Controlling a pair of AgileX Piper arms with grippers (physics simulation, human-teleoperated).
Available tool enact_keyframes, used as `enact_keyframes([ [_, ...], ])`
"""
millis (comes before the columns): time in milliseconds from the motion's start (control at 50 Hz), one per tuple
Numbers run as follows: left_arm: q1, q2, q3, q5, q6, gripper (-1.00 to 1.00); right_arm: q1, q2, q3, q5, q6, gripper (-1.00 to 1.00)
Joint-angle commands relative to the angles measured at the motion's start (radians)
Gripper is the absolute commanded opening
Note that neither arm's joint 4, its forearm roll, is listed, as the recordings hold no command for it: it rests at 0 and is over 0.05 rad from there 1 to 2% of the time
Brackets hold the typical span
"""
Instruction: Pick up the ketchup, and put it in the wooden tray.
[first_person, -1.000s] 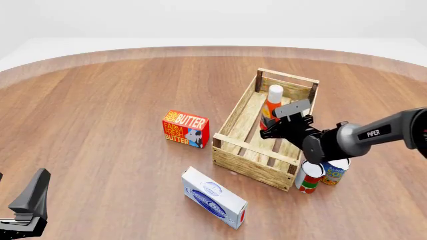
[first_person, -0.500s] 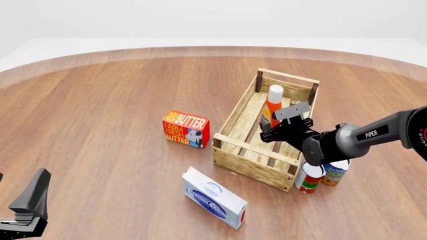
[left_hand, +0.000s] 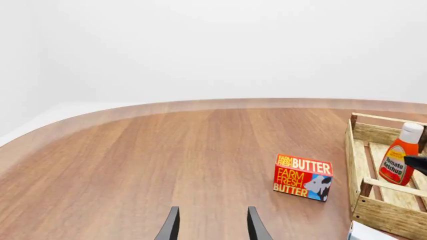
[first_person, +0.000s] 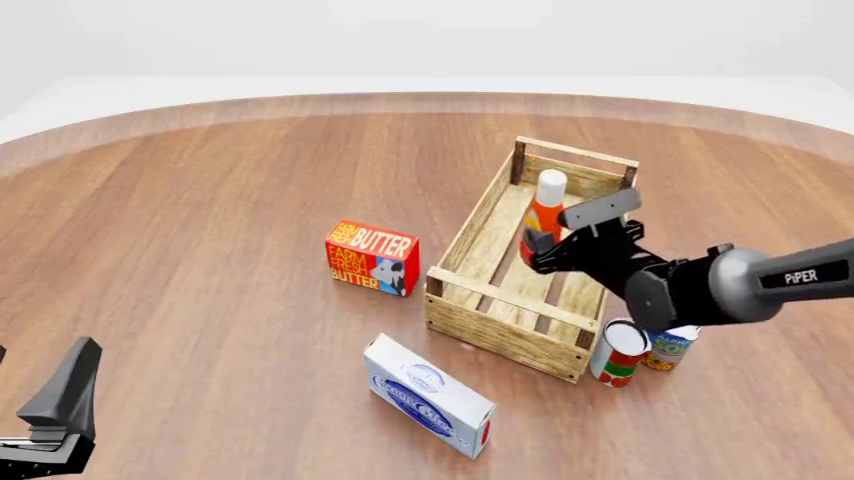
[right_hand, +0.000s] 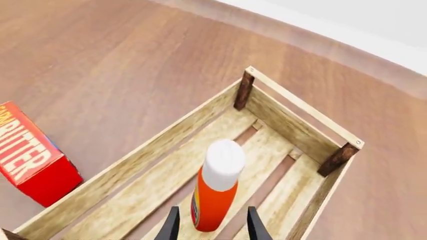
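Observation:
The ketchup (first_person: 543, 212) stands upright inside the wooden tray (first_person: 470, 230), toward its far end. In the right wrist view the ketchup (right_hand: 217, 190) has its base between the fingertips of my right gripper (right_hand: 212, 225). That gripper is open, with a gap on each side of the bottle. From the front, my right gripper (first_person: 545, 252) hovers over the tray just in front of the bottle. My left gripper (first_person: 60, 415) rests open at the near left, far from everything, with nothing between its fingers (left_hand: 171, 227). The left wrist view also shows the ketchup (left_hand: 399, 162) in the wooden tray (left_hand: 390, 217).
A red butter box (first_person: 372, 258) stands left of the tray. A white box (first_person: 427, 395) lies in front of the tray's near end. Two cans (first_person: 618, 353) stand beside the tray's near right corner, under my right arm.
My right arm has shifted a little closer to the bottle. The ketchup stays standing in the tray. The left arm has not moved.

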Motion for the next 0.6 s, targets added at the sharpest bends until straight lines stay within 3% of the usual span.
enact_keyframes([
  [20,0.000,0.000,0.000,0.000,0.000,1.00,0.008,-0.108,0.054,0.006,-0.012,1.00],
  [600,0.000,0.000,0.000,0.000,0.000,1.00,0.038,-0.434,0.236,0.076,-0.020,1.00],
])
